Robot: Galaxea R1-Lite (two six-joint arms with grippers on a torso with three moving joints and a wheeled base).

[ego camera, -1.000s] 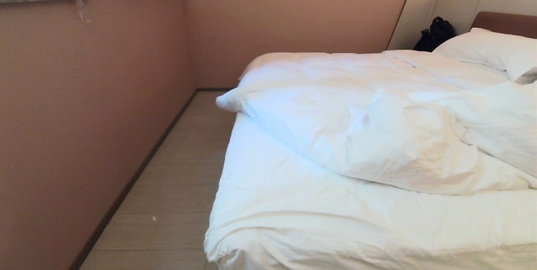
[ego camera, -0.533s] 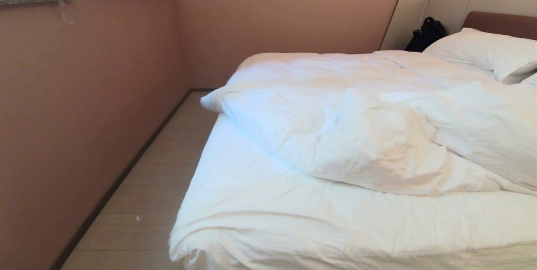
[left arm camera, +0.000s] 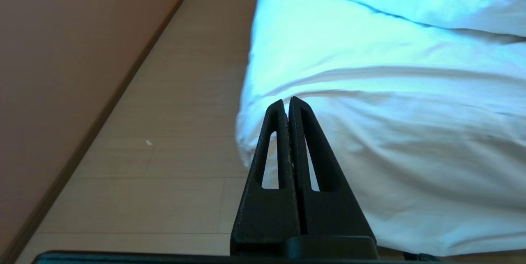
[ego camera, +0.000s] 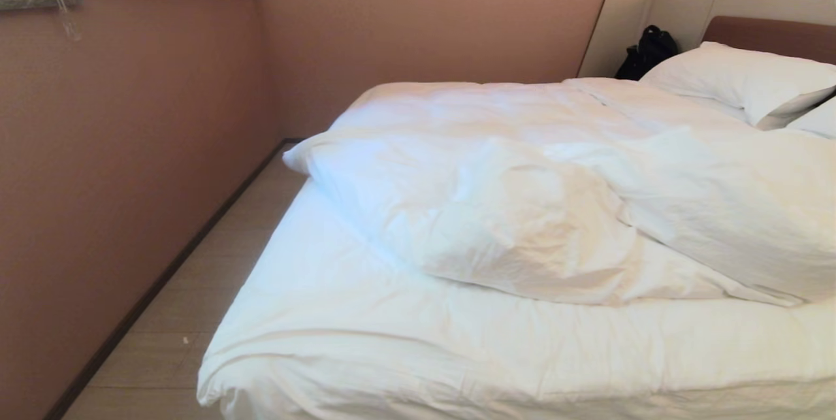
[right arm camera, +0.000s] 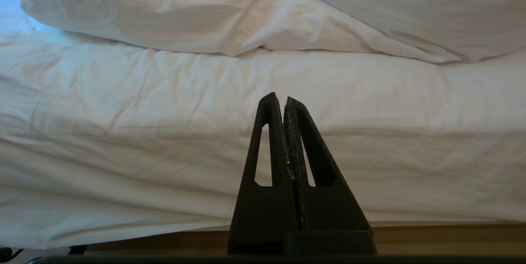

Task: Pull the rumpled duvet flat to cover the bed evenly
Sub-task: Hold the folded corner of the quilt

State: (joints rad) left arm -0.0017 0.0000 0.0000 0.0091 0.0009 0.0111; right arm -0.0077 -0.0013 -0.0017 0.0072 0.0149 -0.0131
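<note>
Head view: duvet (ego camera: 522,211) bunched mid-bed (ego camera: 392,341), floor strip (ego camera: 196,289) alongside; both tools clenched, empty.

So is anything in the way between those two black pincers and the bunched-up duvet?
Nothing visible. The left gripper and right gripper, both shut, point at the near side of the bed; only bare white bedding lies between them and the folded duvet.

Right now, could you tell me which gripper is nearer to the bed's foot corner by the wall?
Left. The left gripper, shut, points at that corner of the bed; the right gripper, also shut, faces the foot edge farther along.
</note>
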